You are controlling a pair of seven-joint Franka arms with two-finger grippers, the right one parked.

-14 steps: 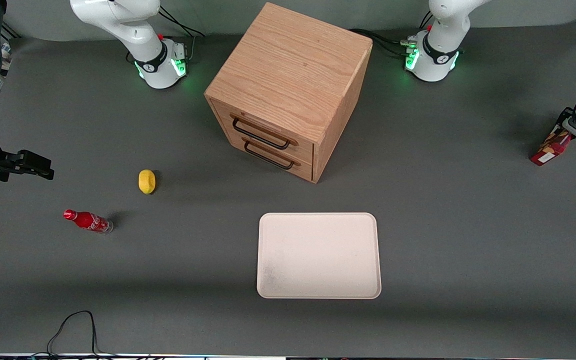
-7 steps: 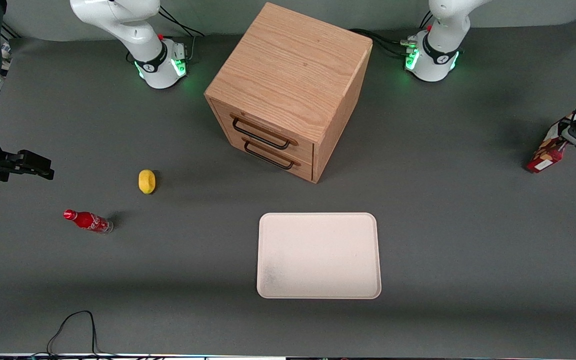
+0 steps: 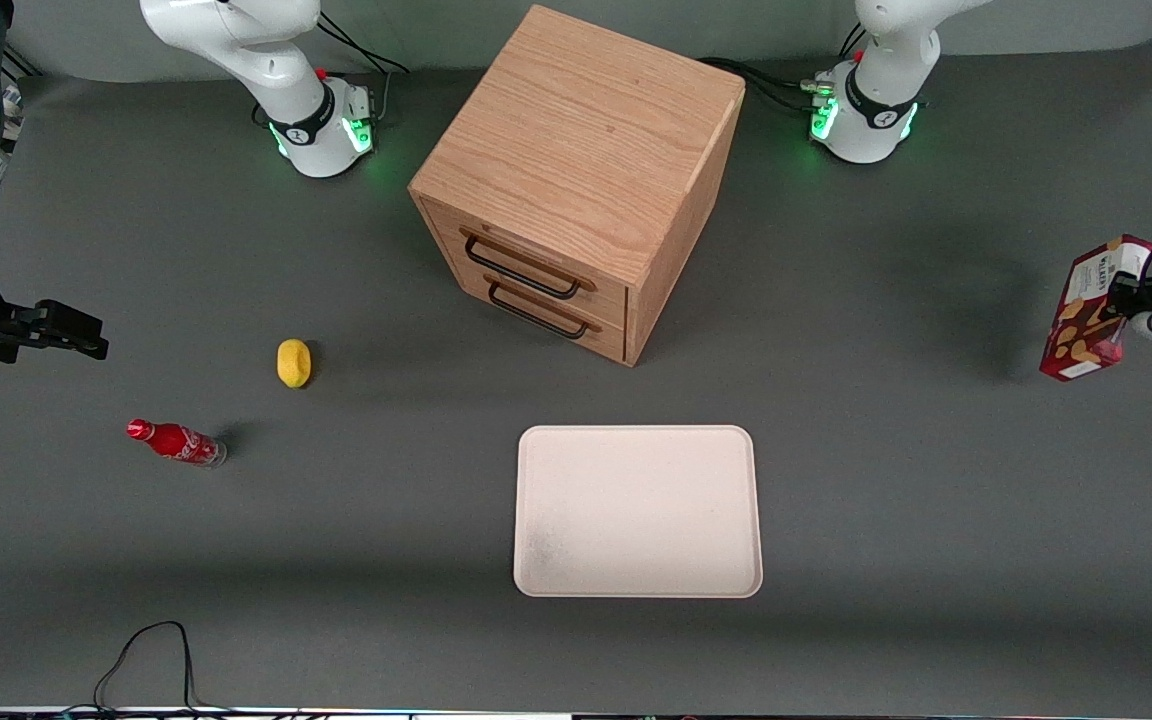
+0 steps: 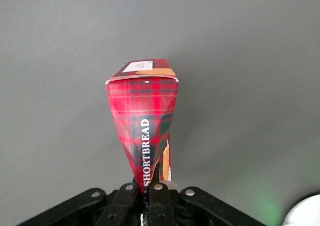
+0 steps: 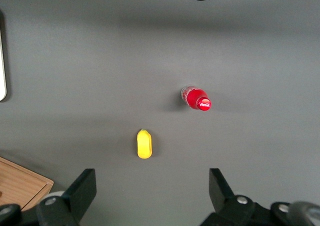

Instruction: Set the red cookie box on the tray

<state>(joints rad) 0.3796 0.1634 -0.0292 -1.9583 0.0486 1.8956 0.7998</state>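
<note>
On the grey tabletop [image 3: 886, 450] the biggest thing is the cabinet [image 3: 576, 180], standing at about 12 o'clock from the tray [image 3: 638, 511]. We see the tray lying flat and bare. Seen from the tray, the box [image 3: 1088, 312] is at roughly 2 o'clock, well apart from it, out at the working arm's end of the tabletop.

We judge the box to be light and fairly stiff along its length, but thin card gives under pressure: in the wrist view its gripped end looks pinched narrow where the claw [image 4: 149, 193] meets it, while the label end keeps its full width. The printed card is probably a little slick, so a firm hold across the two broad faces suits it best, and a hold nearer the middle would swing less than one at the end.

The claw [image 3: 1126, 300] is clamped on the box at one end, and the box juts straight out from between the fingers with its white label end pointing away from the wrist. In the front view we see the box held clear of the tabletop, standing nearly on end and slightly tilted, with the claw touching its side, at about 3 o'clock from the carton's middle.
</note>
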